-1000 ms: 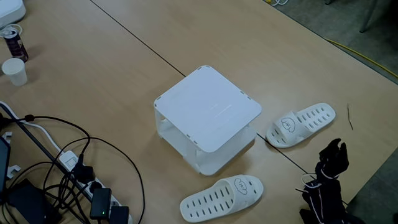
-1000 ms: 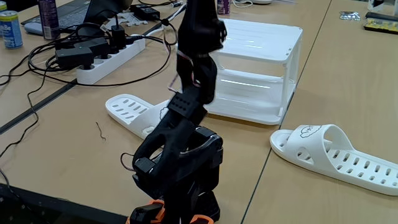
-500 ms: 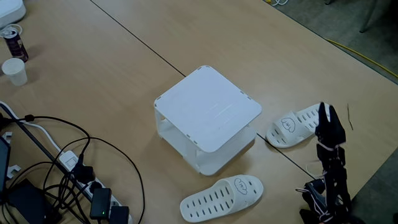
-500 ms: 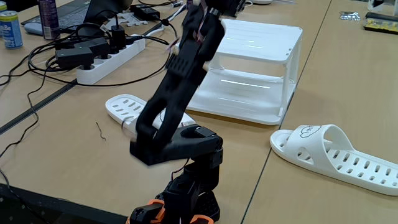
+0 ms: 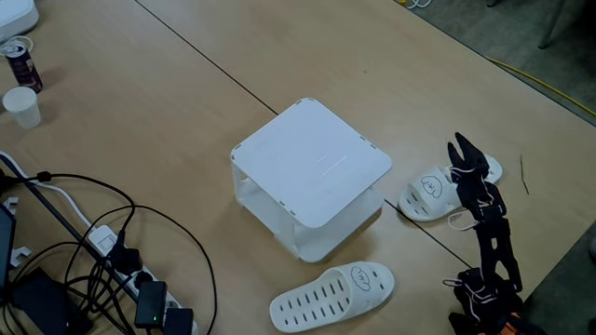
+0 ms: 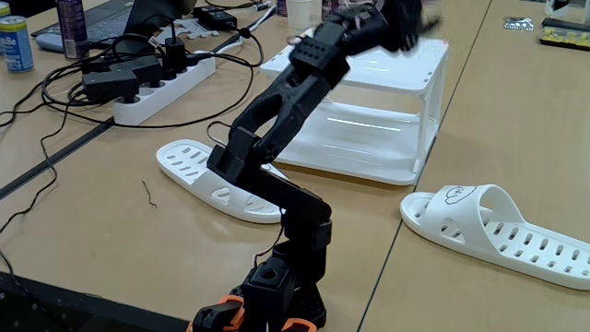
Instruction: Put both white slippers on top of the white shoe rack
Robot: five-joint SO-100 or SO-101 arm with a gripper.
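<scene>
**Arm stretched toward the rack-side slipper**

In a fixed view from above, the gripper (image 5: 463, 154) is seen over one white slipper (image 5: 430, 194) near the wooden tabletop's (image 5: 140, 112) right edge, presumably for a pick-up; its fingers appear parted. The second slipper (image 5: 331, 295) lies by the near edge. The white shoe rack (image 5: 312, 160) stands mid-table, top bare.

In a fixed view behind the arm, the gripper (image 6: 406, 18) is blurred (state unclear); a power strip (image 6: 157, 88) and cables are seen behind.

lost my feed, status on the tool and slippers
Tool open, above one slipper. Other slipper on table. Rack top bare, nothing blocking.
</scene>
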